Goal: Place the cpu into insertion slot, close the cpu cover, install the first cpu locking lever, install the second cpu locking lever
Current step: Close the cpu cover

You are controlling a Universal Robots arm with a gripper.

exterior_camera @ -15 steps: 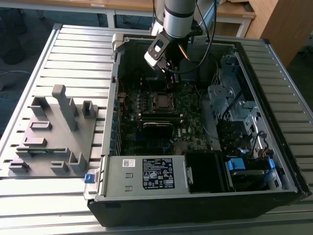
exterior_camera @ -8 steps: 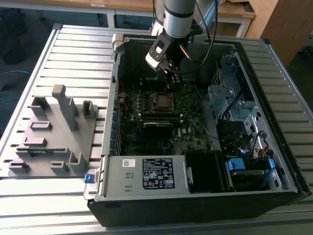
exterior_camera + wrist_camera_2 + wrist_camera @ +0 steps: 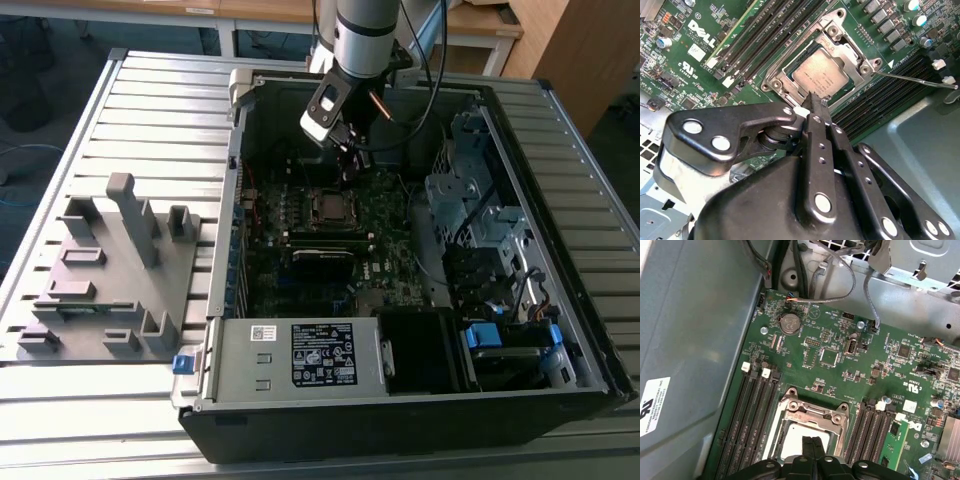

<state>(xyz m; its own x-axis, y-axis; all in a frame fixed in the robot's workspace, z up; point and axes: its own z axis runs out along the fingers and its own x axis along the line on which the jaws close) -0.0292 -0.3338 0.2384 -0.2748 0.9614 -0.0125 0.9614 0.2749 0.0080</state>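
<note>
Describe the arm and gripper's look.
The arm is a silver-grey cylinder with black cables looping beside it and a white block at its wrist. The gripper is glossy black: linked bars joined by silvery pins, ending in slim tapered fingers.

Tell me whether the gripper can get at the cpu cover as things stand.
Probably yes: the gripper, fingers shut, hangs right over the cpu cover in both wrist views, with nothing between them.
</note>
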